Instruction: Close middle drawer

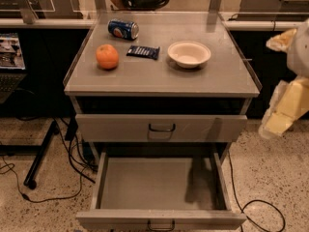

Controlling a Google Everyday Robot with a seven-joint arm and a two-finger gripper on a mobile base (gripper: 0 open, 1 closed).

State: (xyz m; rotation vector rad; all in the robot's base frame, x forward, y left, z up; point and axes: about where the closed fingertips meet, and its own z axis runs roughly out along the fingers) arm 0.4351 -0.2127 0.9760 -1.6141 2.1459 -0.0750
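The middle drawer (159, 219) is pulled far out at the bottom of the view. Its low grey front carries a small dark loop handle (161, 224), and its shallow grey tray (145, 182) holds nothing. Above it, the smaller drawer front (116, 128) with its own loop handle sits shut. My gripper (276, 121) shows as a blurred white and yellowish shape at the right edge. It is beside the cabinet, higher than its top, and apart from both drawers.
On the cabinet top (145, 76) lie a blue soda can (123, 29) on its side, an orange (107, 56), a dark snack bag (143, 51) and a white bowl (189, 53). Cables (72, 158) and a stand leg (41, 153) lie on the floor at the left. Another cable (263, 209) lies at the right.
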